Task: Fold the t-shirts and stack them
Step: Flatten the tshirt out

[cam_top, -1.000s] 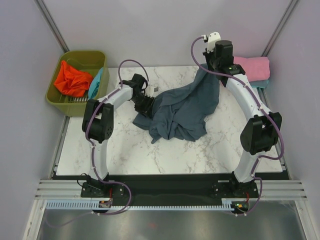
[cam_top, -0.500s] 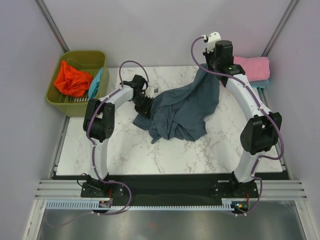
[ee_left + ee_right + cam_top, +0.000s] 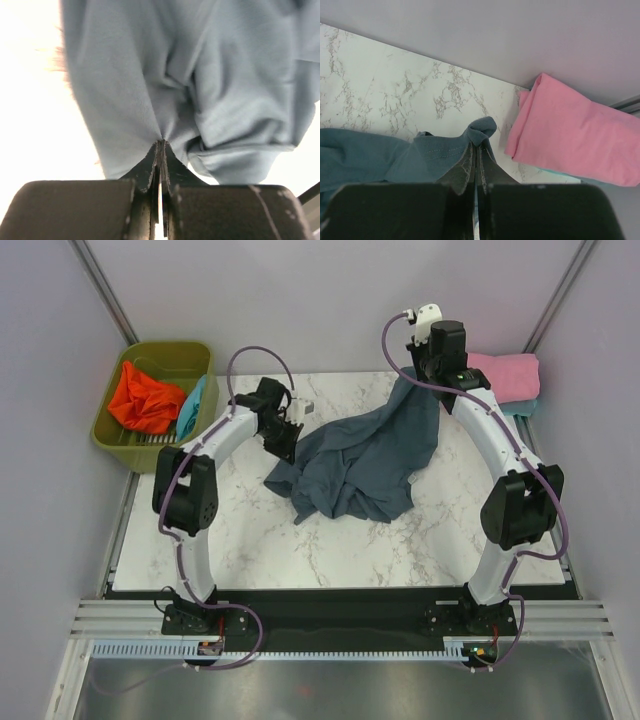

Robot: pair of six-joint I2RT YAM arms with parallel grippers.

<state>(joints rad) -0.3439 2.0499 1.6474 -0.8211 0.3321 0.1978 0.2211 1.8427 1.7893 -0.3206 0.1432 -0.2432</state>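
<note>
Left gripper (image 3: 293, 430) has risen a little, lifting the slate t-shirt (image 3: 365, 460) edge. Both grippers are clamped on that shirt, the right gripper (image 3: 426, 376) at 1 o'clock beside the pink t-shirt (image 3: 505, 373). The bulk lies bunched mid-table. Risk: thin pinches may slip under spreading tension.

Left wrist view: table (image 3: 30, 125) is blown out to white, no detail. The blue-grey shirt (image 3: 190, 75) runs off the top and right edges. Right wrist view: pink shirt (image 3: 570, 145) is cut by the right edge, and the teal shirt (image 3: 555, 172) under it is just a sliver. Top view: both pinch points are too small to make out.
</note>
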